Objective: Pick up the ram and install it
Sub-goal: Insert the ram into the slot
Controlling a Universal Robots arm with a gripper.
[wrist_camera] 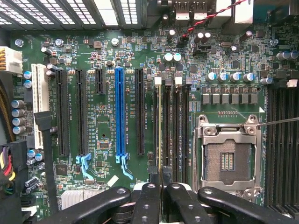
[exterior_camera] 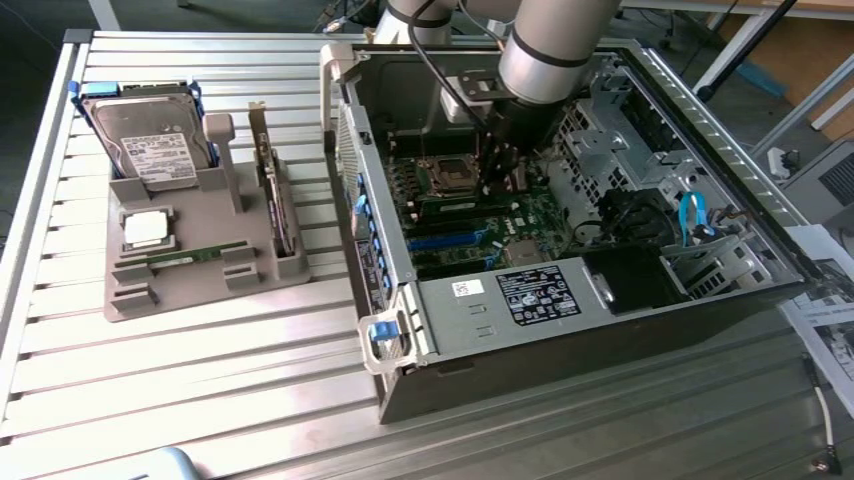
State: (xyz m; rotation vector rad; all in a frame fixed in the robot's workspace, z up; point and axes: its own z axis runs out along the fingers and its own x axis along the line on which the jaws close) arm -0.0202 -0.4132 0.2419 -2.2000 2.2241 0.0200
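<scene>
Wrist view: the tool (wrist_camera: pixel 161 189) is pressed together on the ram (wrist_camera: pixel 159 135), one finger on each face of the board. I see the ram edge-on, as a thin olive line running away from the fingers. It lies along one of the memory slots (wrist_camera: pixel 180 135) on the motherboard (wrist_camera: pixel 107 126) — the outermost one, on the side of the long blue expansion slot (wrist_camera: pixel 120 112). The far end of the ram meets a white latch (wrist_camera: pixel 158 80). I cannot tell whether the ram is fully seated or only resting on the slot. The open processor socket (wrist_camera: pixel 227 161) sits on the other side of the memory slots, empty of a chip.

Exterior view: the arm (exterior_camera: pixel 554 50) reaches down into the open computer case (exterior_camera: pixel 534 295), which lies on its side on the bench (exterior_camera: pixel 200 400) toward the exterior view's right edge. The tool (exterior_camera: pixel 498 185) stands over the motherboard, just beside the processor socket.

A grey tray (exterior_camera: pixel 200 290) sits near the bench edge at the exterior view's left — well apart from the tool. It carries a hard drive (exterior_camera: pixel 154 140), a dark expansion card (exterior_camera: pixel 274 195) standing on edge, and a square silver processor chip (exterior_camera: pixel 144 228).
</scene>
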